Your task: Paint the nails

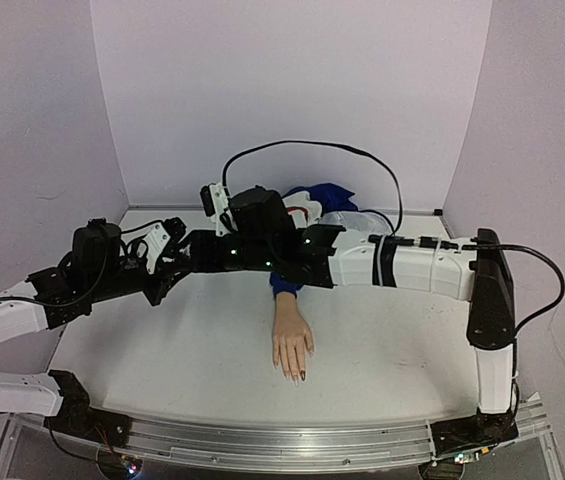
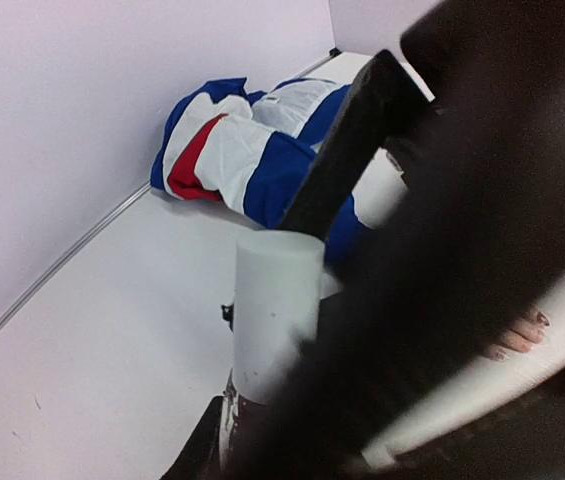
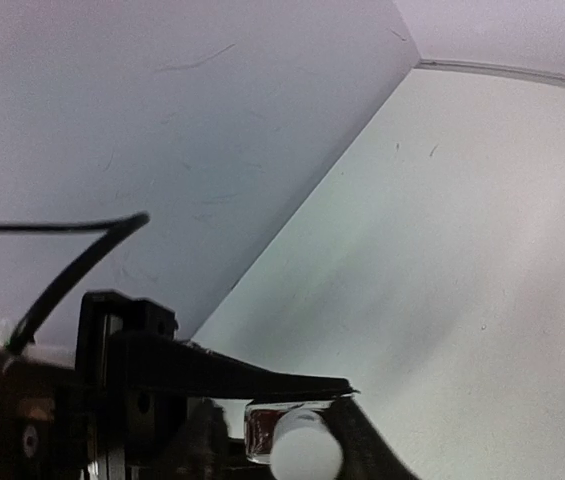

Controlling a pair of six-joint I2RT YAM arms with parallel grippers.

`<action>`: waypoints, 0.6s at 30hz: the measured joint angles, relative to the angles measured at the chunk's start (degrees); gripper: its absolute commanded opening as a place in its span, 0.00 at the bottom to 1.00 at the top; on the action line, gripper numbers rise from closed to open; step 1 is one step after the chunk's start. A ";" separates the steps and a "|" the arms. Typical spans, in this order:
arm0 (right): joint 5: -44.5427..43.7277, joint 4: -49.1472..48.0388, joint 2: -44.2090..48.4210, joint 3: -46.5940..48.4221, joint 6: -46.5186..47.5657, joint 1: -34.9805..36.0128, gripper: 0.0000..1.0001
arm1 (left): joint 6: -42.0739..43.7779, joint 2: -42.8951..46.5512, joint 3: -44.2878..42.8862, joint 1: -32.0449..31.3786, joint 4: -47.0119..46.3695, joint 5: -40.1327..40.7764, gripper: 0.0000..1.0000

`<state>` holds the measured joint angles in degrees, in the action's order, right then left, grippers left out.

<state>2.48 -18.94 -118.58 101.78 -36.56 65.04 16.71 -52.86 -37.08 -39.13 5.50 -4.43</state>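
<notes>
The mannequin hand (image 1: 291, 340) with a blue sleeve lies palm down at the table's middle. Its nails (image 1: 301, 375) look dark red; two also show in the left wrist view (image 2: 540, 320). My left gripper (image 1: 172, 250) is shut on the small dark-red polish bottle (image 3: 262, 430) and holds it above the table at the left. The bottle's white cap (image 2: 274, 310) sticks out past the jaws. My right gripper (image 1: 198, 248) reaches across to the bottle and faces the cap (image 3: 307, 455) end-on. Its fingers are dark blurs around the cap, and their grip is unclear.
A red, white and blue garment (image 2: 252, 140) is bunched at the back wall behind the hand (image 1: 317, 200). The right arm (image 1: 402, 262) stretches across the table above the sleeve. Walls close off the left, back and right sides.
</notes>
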 measured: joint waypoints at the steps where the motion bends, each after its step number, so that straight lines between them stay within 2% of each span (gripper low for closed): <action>1: 0.61 -0.09 0.66 -0.74 0.37 -0.15 0.64 | -0.07 -0.35 -0.35 -0.26 -0.33 -0.22 0.00; 5: 3.32 -0.35 5.60 -6.12 4.44 -1.62 0.83 | -0.02 -1.95 -2.60 -0.98 -1.38 -0.61 0.00; 8: 4.90 0.09 11.08 -11.76 7.56 -2.82 0.90 | -0.15 -2.47 -3.65 -0.79 -2.36 -0.55 0.00; 13: 8.31 0.00 18.51 -18.75 12.55 -5.09 0.91 | -1.84 -2.80 -4.17 0.76 -2.95 -4.79 0.00; 16: 12.61 -0.02 20.63 -21.24 16.94 -6.69 0.91 | -3.32 -3.89 -4.94 2.16 -2.78 -15.08 0.00; 18: 15.30 -0.02 21.33 -22.71 20.31 -7.52 0.87 | -4.55 -5.18 -6.08 2.58 -2.75 -22.91 0.00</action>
<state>17.78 -18.96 -97.25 79.07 -16.25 57.52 12.16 -58.04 -43.16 -36.56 2.74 -27.33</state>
